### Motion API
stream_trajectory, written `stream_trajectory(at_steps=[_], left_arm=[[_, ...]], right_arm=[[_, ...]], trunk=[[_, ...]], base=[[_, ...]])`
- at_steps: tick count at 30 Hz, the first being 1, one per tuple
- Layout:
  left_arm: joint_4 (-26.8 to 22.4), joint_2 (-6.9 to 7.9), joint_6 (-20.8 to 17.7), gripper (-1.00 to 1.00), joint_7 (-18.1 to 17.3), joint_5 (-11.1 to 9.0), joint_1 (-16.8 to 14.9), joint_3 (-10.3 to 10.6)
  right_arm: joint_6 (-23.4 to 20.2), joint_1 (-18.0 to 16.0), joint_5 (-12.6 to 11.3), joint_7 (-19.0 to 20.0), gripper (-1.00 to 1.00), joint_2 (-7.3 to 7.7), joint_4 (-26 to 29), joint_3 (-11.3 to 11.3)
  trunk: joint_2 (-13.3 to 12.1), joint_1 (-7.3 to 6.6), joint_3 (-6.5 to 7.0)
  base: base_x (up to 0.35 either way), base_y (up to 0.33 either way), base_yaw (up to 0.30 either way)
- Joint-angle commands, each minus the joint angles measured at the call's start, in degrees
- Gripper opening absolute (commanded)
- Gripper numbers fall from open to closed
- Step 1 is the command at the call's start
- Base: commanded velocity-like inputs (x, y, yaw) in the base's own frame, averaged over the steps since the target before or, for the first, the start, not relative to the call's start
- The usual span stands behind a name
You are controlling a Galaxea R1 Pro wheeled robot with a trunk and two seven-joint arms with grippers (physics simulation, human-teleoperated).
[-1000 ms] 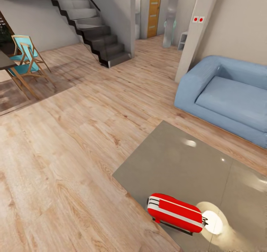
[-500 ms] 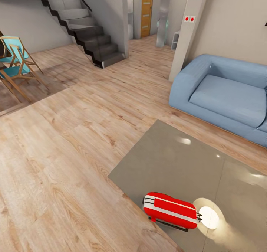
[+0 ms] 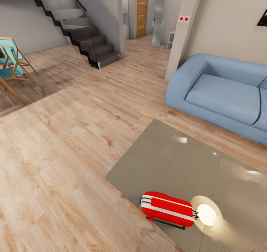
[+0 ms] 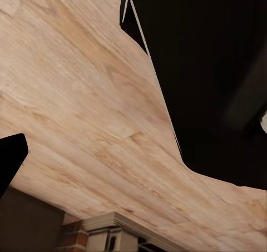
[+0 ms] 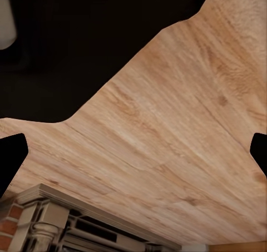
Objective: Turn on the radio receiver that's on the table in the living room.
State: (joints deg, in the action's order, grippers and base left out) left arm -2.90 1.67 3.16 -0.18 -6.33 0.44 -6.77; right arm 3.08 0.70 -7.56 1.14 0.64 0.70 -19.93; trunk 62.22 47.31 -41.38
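**Radio on low table, seen from the living-room floor**

Head view: the radio (image 3: 167, 209), red w/ white trim bands, lies on its side near the close edge of the table (image 3: 174, 163), beside the corner nearest the camera. A thin dark handle shows along its lower side. Just right of the radio a bright round glare spot (image 3: 206, 215) sits on the glossy grey-beige top. The table rests on the light plank floor (image 3: 66, 140). Beyond the table, at right, stands a blue sofa (image 3: 222, 96), well apart from the radio. Behind the sofa's left end rises a beige pillar (image 3: 183, 33) w/ two red-dotted switches. Far back: dark stairs (image 3: 78, 25) at upper left, an orange door (image 3: 142, 9) in the hallway. A turquoise folding chair w/ wood frame (image 3: 11, 68) is at the left edge. A dark picture corner (image 3: 262, 18) shows on the right wall.

Left wrist view: plank floor, a large black body of the robot across one side, and one dark fingertip (image 4: 10, 162) at the frame edge. Brick and pale moulding (image 4: 105, 232) lie beyond. Opening of left gripper: cannot tell.

Right wrist view: plank floor, black robot body, dark fingertips (image 5: 11, 157) at both frame edges, i.e. set wide apart, nothing between them. Pale carved moulding (image 5: 61, 216) lies beyond.
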Motion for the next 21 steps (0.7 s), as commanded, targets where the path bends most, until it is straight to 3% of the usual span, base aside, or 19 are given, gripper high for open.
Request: stream_trajectory(at_steps=[1, 21], left_arm=[[0.00, 0.00, 0.00, 1.00, 0.00, 0.00, 0.00, 0.00], [0.00, 0.00, 0.00, 1.00, 0.00, 0.00, -0.03, 0.00]], right_arm=[[0.00, 0.00, 0.01, 0.00, 1.00, 0.02, 0.00, 0.01], [0.00, 0.00, 0.00, 0.00, 1.00, 0.10, 0.00, -0.02]], trunk=[[0.00, 0.00, 0.00], [0.00, 0.00, 0.00]], base=[[0.000, 0.000, -0.179], [0.000, 0.000, -0.034]])
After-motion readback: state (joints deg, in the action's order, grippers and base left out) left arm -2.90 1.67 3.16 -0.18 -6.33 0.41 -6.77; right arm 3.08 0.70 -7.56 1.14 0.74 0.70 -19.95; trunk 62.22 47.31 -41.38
